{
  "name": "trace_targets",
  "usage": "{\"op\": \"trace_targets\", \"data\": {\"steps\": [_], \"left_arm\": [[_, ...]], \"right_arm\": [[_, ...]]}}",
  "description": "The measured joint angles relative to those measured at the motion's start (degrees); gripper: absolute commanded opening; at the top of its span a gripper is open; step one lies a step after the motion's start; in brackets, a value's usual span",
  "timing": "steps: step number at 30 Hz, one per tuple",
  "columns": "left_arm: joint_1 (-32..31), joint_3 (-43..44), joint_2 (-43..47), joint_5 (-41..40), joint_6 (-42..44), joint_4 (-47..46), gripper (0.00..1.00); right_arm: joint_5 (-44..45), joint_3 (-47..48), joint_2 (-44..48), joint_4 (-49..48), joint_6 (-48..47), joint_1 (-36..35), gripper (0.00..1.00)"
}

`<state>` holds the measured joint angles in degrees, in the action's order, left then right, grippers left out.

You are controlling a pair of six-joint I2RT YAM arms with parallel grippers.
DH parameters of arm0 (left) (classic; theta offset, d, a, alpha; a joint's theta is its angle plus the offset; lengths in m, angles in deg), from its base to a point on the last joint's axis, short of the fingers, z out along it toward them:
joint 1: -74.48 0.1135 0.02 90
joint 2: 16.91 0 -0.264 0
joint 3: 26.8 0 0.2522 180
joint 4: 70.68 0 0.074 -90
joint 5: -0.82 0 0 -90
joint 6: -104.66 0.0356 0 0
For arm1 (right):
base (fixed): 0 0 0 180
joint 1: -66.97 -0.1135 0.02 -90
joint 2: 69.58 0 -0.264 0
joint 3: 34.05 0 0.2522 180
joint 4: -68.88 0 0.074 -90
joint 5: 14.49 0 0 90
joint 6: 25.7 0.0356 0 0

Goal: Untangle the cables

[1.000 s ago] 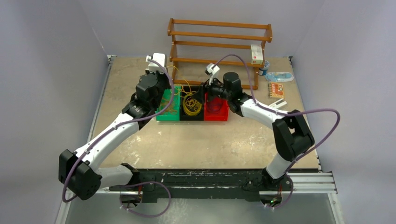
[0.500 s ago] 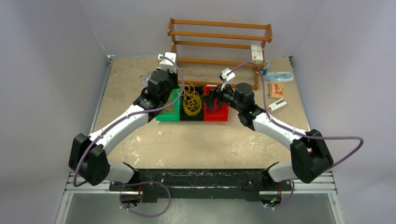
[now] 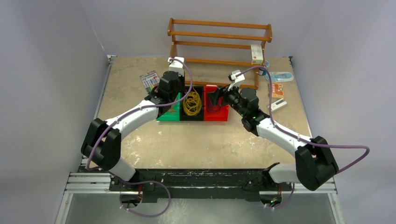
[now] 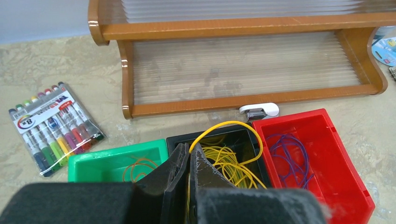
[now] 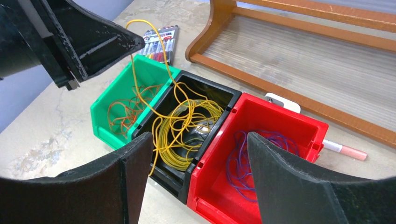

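The cables lie sorted by colour in three bins set side by side. Orange loops sit in the green bin, a yellow bunch fills the black bin, and purple loops rest in the red bin. My left gripper is shut on one yellow strand, which arcs up out of the black bin. It hangs above the green and black bins. Well above the red bin, my right gripper stands open with nothing between its fingers.
A wooden rack stands right behind the bins, with a small box on it. A marker pack lies left of the rack. A white stapler-like thing and a pink pen lie behind the red bin. Small packets are at the far right.
My left gripper has moved right, towards the black bin, still shut on the yellow strand. My right arm has swung right from the black bin to the red one, its jaws slightly wider.
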<state>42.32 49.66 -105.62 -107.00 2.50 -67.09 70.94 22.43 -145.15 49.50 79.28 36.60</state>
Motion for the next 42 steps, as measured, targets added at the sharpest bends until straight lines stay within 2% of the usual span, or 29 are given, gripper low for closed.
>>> {"op": "trace_targets", "data": {"steps": [8, 22, 27, 31, 38, 42], "left_arm": [[0.0, 0.0, -4.0, -0.4, -1.1, -1.1, 0.0], [0.0, 0.0, -8.7, -0.7, -5.1, -1.0, 0.42], [0.0, 0.0, -7.7, -1.0, -5.4, -0.6, 0.5], [0.0, -0.2, -4.9, -1.5, -6.1, 0.2, 0.51], [0.0, -2.0, 1.9, -4.9, -7.8, 0.6, 0.51], [0.1, -2.3, 4.6, -8.6, -9.4, 3.3, 0.51]], "right_arm": [[1.1, 0.0, 0.0, -0.1, 0.0, 0.0, 0.76], [1.0, 0.0, 0.0, 0.0, 0.0, 0.0, 0.77], [-0.8, 0.1, 0.0, 0.5, -0.3, 0.0, 0.76], [-5.7, 1.7, -1.4, 2.2, -2.6, 0.1, 0.69], [-14.6, 8.5, -7.7, 6.5, -6.2, 0.0, 0.46], [-16.0, 13.8, -11.3, 10.6, -7.6, -0.5, 0.42]]}}
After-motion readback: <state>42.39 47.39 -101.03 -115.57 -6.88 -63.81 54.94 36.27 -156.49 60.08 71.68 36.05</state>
